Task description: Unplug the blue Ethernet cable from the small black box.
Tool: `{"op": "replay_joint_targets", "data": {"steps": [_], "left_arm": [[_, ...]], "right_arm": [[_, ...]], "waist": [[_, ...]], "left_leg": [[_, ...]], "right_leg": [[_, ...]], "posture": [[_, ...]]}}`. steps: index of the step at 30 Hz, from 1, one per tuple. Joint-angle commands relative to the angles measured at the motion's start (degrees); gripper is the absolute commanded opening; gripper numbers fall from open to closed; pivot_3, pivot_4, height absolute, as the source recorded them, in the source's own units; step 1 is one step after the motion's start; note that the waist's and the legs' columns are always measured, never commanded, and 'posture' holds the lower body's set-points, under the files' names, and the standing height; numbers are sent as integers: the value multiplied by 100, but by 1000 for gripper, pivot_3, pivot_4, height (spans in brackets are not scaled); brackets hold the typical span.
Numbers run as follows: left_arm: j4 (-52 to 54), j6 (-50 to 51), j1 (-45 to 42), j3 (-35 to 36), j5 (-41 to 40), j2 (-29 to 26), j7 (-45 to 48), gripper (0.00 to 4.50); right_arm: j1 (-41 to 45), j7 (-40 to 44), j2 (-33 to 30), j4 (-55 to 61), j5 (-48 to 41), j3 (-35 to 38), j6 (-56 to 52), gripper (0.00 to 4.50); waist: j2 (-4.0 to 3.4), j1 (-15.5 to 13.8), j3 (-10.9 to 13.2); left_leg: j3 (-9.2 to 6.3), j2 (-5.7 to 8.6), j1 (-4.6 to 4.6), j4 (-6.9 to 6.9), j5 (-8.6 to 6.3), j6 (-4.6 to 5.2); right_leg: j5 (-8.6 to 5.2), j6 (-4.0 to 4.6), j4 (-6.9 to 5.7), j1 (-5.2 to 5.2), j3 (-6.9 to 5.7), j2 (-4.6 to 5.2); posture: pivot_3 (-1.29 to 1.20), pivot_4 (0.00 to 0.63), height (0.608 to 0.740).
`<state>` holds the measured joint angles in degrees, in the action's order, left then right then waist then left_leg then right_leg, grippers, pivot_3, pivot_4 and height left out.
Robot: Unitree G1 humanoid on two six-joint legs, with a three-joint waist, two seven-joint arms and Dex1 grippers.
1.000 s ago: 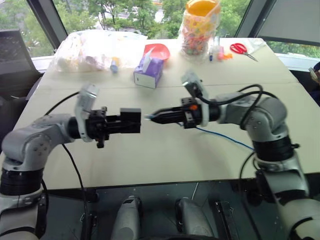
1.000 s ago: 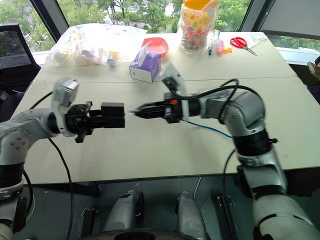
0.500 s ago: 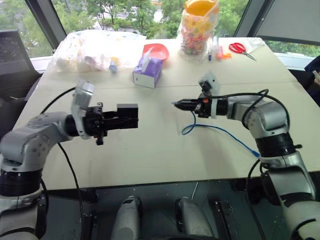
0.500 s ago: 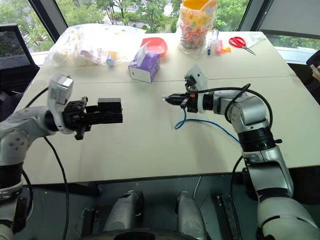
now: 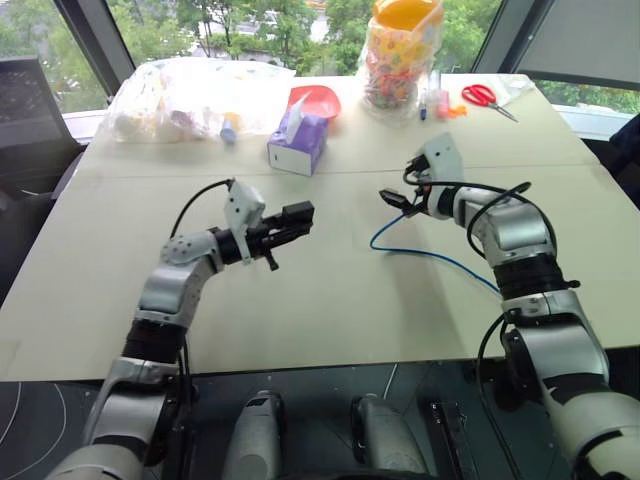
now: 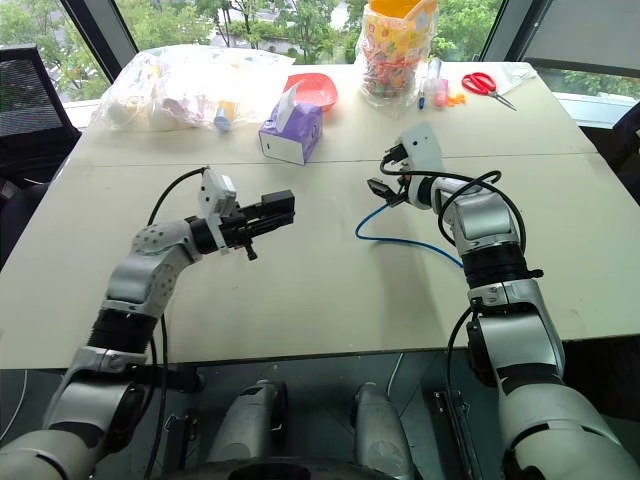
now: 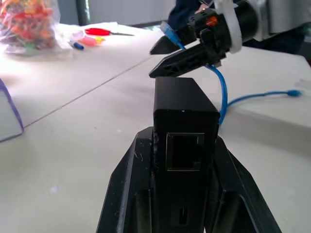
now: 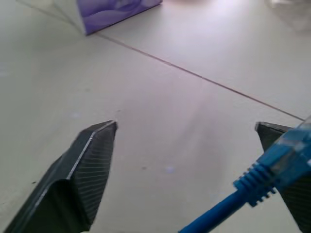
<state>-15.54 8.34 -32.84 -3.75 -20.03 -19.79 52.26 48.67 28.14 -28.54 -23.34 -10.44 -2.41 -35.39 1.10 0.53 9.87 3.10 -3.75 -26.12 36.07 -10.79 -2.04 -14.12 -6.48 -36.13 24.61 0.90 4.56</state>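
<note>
Now the right gripper (image 8: 187, 160) has spread its fingers, freeing the blue Ethernet cable (image 6: 400, 240) well apart from the small black box (image 7: 183, 127), still pinched by the left gripper (image 7: 183, 194); unplugging appears complete.

Bare table (image 5: 320, 300) lies between my arms; the blue cable (image 5: 430, 253) loops across my right side, and the tissue box (image 5: 297, 143) stands further ahead.

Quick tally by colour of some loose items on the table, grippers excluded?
Blue: 2, Ethernet cable, marker
Purple: 1, tissue box
Red: 2, bowl, scissors
Total listed: 5
</note>
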Motion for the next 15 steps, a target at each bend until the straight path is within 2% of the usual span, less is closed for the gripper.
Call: {"op": "replay_joint_targets", "data": {"steps": [1,7,11,15], "left_arm": [[-447,-524,-231,-25,281,276,-208,548],[-1935,-1712,-470,-115,922,780,-484,548],[-2683,-2254,-537,-129,1151,882,-530,548],[-3092,-2472,-587,-84,1222,892,-525,548]], "right_arm": [[-159,-190,-133,869,-160,493,-337,4463],[-894,-932,-509,2206,255,941,-773,4463],[-1054,-1391,-799,2358,562,1224,-885,4463],[-1076,-1423,-820,2466,485,1391,-1026,4463]], "waist": [[0,6,0],[-2,-7,-1],[-2,0,-1],[-6,9,-4]], "left_leg": [[0,0,0,1,0,0],[-2,2,-1,1,0,1],[-2,2,-1,4,0,1],[-4,1,3,4,0,1]], "right_leg": [[0,-1,0,0,0,0],[1,-2,0,0,0,0],[0,0,0,0,0,1],[-4,7,-1,-2,0,0]], "posture": [[0,150,735],[0,150,735],[0,150,735],[0,150,735]]}}
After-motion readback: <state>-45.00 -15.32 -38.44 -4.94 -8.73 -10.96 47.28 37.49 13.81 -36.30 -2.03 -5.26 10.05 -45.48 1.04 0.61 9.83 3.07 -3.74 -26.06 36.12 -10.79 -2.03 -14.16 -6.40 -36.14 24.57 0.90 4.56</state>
